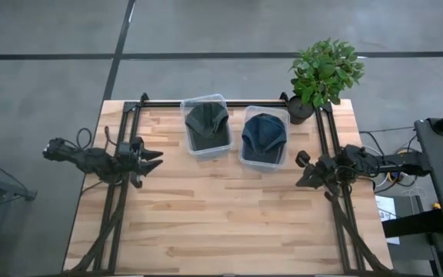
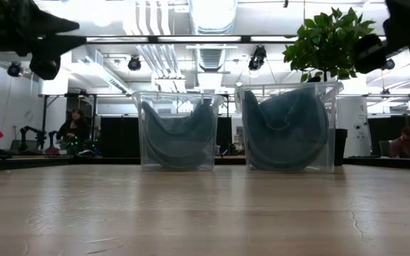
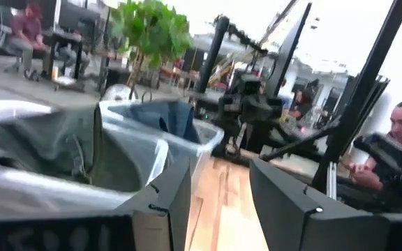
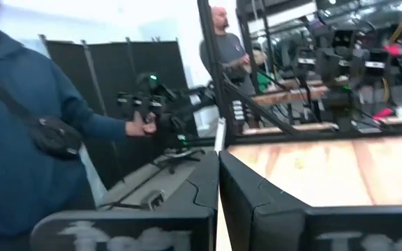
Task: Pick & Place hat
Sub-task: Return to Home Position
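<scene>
Two clear plastic bins stand side by side at the far middle of the table. The left bin (image 1: 188, 105) holds a dark grey-green hat (image 1: 207, 123). The right bin (image 1: 247, 159) holds a blue hat (image 1: 264, 135). Both show in the low view, the grey-green hat (image 2: 178, 135) and the blue hat (image 2: 288, 131) curled against the bin walls. My left gripper (image 1: 157, 160) hangs above the table's left side, open and empty, its fingers (image 3: 169, 202) pointing toward the bins. My right gripper (image 1: 301, 168) hangs above the right side, shut and empty.
A potted plant (image 1: 325, 73) stands at the far right corner, beside the blue hat's bin. Dark frame rails (image 1: 325, 146) run along the table's left, right and far edges. Bare wood (image 1: 221, 215) fills the middle and near part. A person (image 4: 26, 139) stands beyond the table.
</scene>
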`<action>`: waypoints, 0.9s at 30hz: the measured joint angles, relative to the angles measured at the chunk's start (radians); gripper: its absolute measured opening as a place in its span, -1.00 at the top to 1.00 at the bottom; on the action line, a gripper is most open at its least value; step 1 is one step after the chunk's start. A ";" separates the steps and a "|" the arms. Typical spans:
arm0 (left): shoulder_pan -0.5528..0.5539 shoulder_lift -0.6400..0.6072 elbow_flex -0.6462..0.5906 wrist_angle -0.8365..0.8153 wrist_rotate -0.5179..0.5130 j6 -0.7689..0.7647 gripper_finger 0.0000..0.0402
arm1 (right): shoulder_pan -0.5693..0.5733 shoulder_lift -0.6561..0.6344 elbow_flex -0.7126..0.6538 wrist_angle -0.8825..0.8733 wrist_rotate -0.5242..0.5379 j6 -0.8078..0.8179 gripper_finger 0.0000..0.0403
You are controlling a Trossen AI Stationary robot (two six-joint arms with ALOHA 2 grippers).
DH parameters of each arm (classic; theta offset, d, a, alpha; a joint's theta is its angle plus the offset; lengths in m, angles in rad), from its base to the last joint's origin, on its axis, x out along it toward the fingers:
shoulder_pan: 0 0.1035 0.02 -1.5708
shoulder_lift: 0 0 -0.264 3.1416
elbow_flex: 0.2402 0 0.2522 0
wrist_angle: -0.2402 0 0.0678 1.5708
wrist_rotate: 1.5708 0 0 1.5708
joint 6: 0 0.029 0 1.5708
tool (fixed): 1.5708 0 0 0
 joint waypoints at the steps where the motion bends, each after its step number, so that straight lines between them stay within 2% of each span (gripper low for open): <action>1: 0.000 -0.021 -0.001 0.000 -0.001 0.014 0.31 | 0.000 -0.012 0.000 0.001 -0.008 0.003 0.96; 4: 0.000 -0.084 0.001 -0.010 -0.002 0.059 0.31 | 0.000 -0.059 0.000 -0.004 -0.036 0.010 0.96; 6: 0.000 -0.081 -0.003 -0.031 -0.011 0.075 0.31 | 0.001 -0.090 0.000 -0.016 -0.041 0.013 0.96; 12: 0.000 -0.081 -0.028 -0.068 -0.012 0.010 0.31 | 0.001 -0.168 0.000 -0.160 -0.041 0.075 0.96; 15: 0.000 -0.081 -0.052 -0.037 -0.015 -0.005 0.31 | 0.001 -0.164 0.000 -0.189 -0.034 0.071 0.96; 20: 0.000 -0.081 -0.090 -0.017 -0.013 -0.025 0.31 | 0.001 -0.143 0.000 -0.223 0.062 0.012 0.96; 27: 0.000 -0.081 -0.098 -0.011 -0.017 -0.024 0.31 | 0.001 -0.134 0.000 -0.259 0.075 -0.037 0.96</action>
